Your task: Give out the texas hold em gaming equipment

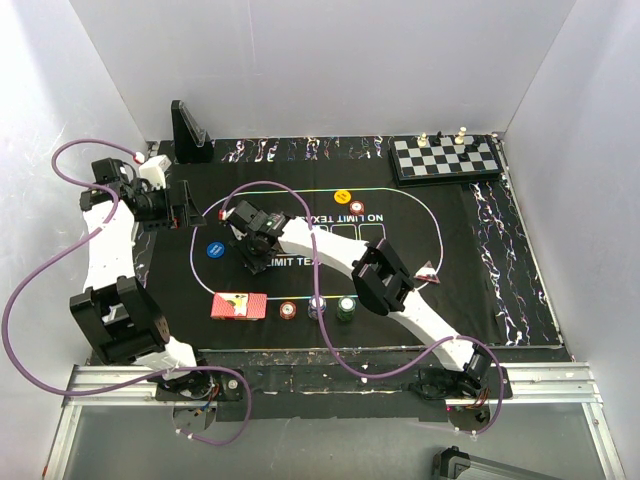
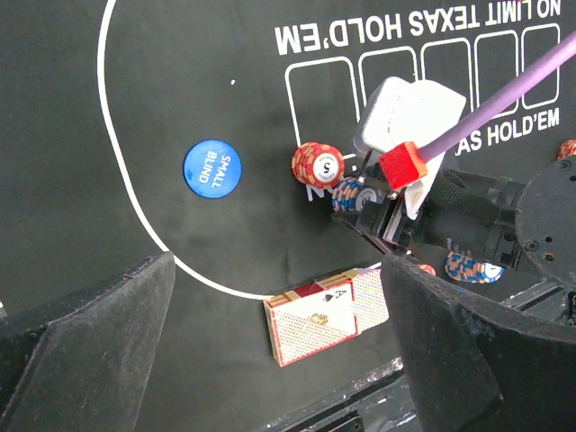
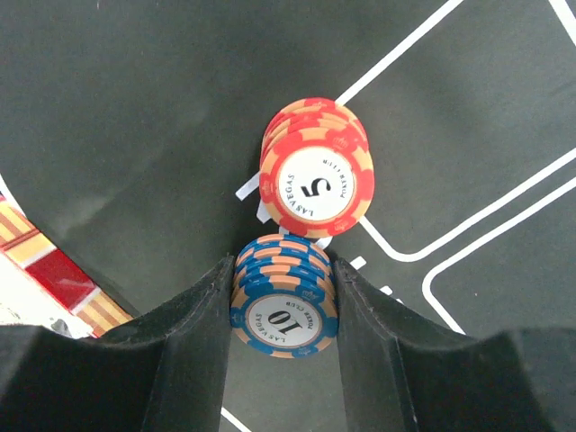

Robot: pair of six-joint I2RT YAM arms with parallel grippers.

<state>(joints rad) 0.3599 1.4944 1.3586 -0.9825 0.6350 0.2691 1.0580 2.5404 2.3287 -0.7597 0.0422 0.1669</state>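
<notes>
Blue chip stack (image 3: 283,310): marked 10, pinched by its rim between the 2 fingers of the right gripper (image 3: 283,274), at the left end of the oval printed on the felt mat (image 1: 455,260). Whether it rests on the felt or hangs just above it cannot be told.
Red chip stack (image 3: 317,171): marked 5, standing just beyond the blue one, so close that contact cannot be ruled out.
Handling: likely light, stiff and smooth-edged. A loose stack could shear or spill, so the sound hold is across the rim on opposite sides, catching every chip at once.
Card deck (image 2: 326,315): red-backed with an ace showing on top, lying near the mat's front edge. It looks thin and slippery.
Small blind button (image 2: 211,167): blue and flat, apart to the left of the stacks.
Left gripper (image 2: 279,270): fingers spread wide, holding nothing, poised at the mat's left side.
Containers: none shows in any view. Chips, cards and button lie straight on the felt.
</notes>
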